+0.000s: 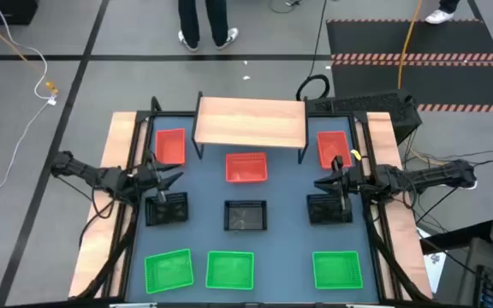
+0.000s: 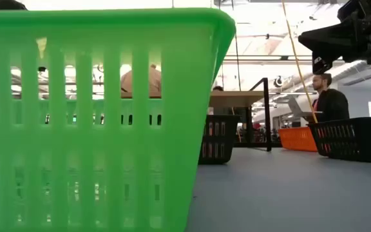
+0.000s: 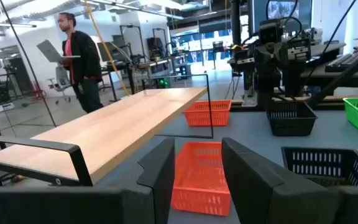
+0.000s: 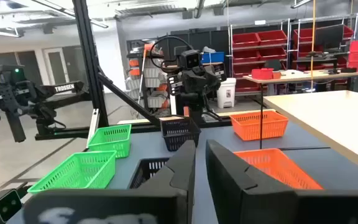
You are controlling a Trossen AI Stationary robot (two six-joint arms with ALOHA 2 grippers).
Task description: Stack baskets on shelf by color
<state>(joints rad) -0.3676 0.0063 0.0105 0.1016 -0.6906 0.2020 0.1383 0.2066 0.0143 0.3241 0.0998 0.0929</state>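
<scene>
Slotted plastic mesh baskets [image 1: 246, 168] on blue surface [image 1: 289, 218]; smooth wood shelf [image 1: 251, 121] at twelve o'clock; left tool [image 1: 170, 179], right tool [image 1: 322, 185] parted, empty.

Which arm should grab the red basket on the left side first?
Left. The left hand hovers open just beside that red basket; the right hand is far across the table.

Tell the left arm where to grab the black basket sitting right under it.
Grip the rim of the black basket along one long wall, one finger inside and one outside, coming straight down. It sits upright with its open top up and clear table around it, and the left gripper is open beside it.
</scene>
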